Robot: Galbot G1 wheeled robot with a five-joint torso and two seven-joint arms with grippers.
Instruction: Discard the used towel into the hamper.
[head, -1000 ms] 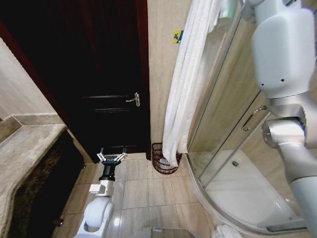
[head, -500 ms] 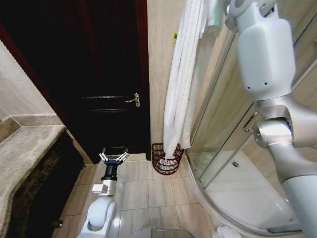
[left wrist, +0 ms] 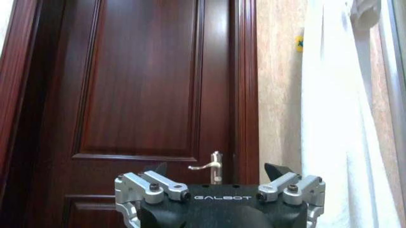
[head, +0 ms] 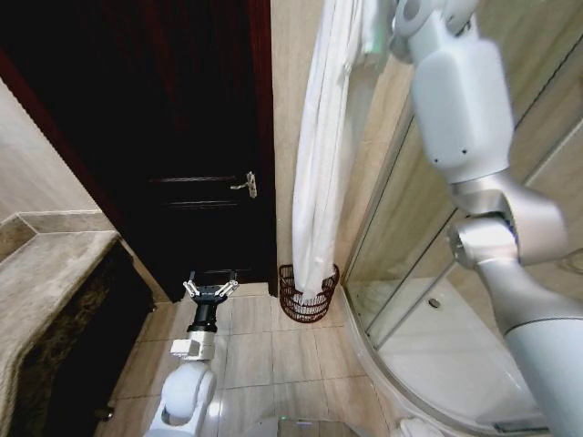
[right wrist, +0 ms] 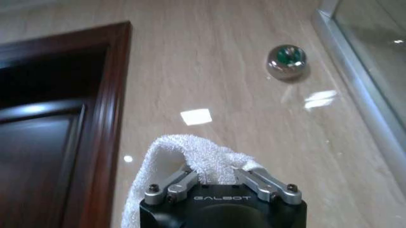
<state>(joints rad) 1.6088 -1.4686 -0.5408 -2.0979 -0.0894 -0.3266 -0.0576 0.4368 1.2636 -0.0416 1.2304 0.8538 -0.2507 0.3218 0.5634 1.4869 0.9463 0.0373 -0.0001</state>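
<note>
Towel [head: 319,182] swinging leftward, now hanging below right gripper [right wrist: 216,178], jaws clenching its top; bottom dangling over hamper [head: 307,293], release remaining. Left gripper [head: 210,290] idling, jaws spread.

Right arm [head: 460,100] swung left; towel [head: 319,164] now over hamper [head: 308,296].

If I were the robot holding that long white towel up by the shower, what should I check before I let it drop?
1. Grip: right gripper fingers closed on the towel: ok.
2. Towel's lower end hangs into the hamper: ok in the head view.
3. Hamper upright on the floor, mouth open: ok.
4. Left gripper low by the door, open, apart from the towel: ok.
5. Towel free of the shower glass: cannot tell.
6. Whether the whole towel will fit inside: cannot tell.
</note>
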